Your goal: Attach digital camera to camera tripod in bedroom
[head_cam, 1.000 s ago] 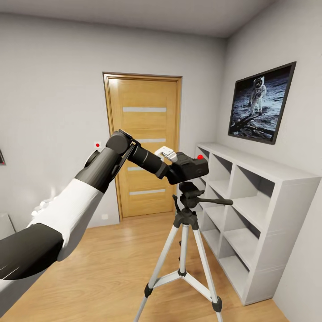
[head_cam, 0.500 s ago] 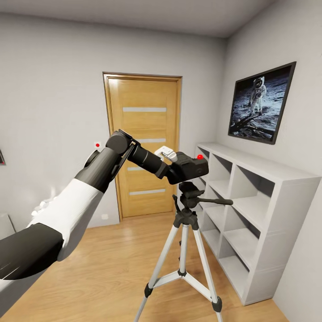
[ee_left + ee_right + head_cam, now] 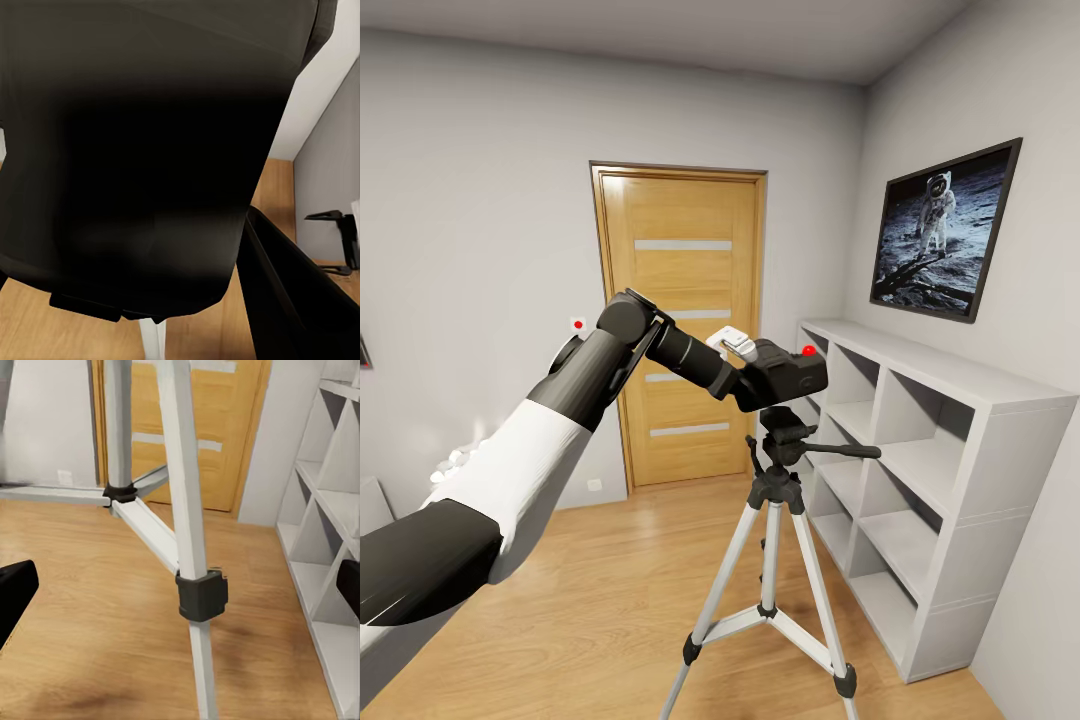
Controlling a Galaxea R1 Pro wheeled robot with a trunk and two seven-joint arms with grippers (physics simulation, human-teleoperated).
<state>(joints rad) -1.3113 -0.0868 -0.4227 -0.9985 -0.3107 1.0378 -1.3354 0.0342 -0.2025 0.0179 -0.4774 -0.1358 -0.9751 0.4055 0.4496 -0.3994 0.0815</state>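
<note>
**Camera held over the tripod head**

In the head view the left arm reaches forward across the bedroom, and its left hand point(image 3: 752, 378) is closed on the digital camera point(image 3: 790, 374), whose red dot faces up. The camera sits level directly above the dark head of the camera tripod point(image 3: 775, 545), its underside at or just over the mounting plate; whether the two touch cannot be told. The pan handle sticks out toward the white cube shelf point(image 3: 950, 440) on the right. Behind the arm stands the oak door point(image 3: 685, 280), and an astronaut poster point(image 3: 945, 232) hangs above the shelf.

In the left wrist view the camera's dark body point(image 3: 150, 165) lies right against the lens. The right wrist view looks at a silver tripod leg point(image 3: 187, 532) over the wood floor point(image 3: 75, 607); the right hand's fingertips point(image 3: 13, 589) sit spread wide apart, holding nothing.
</note>
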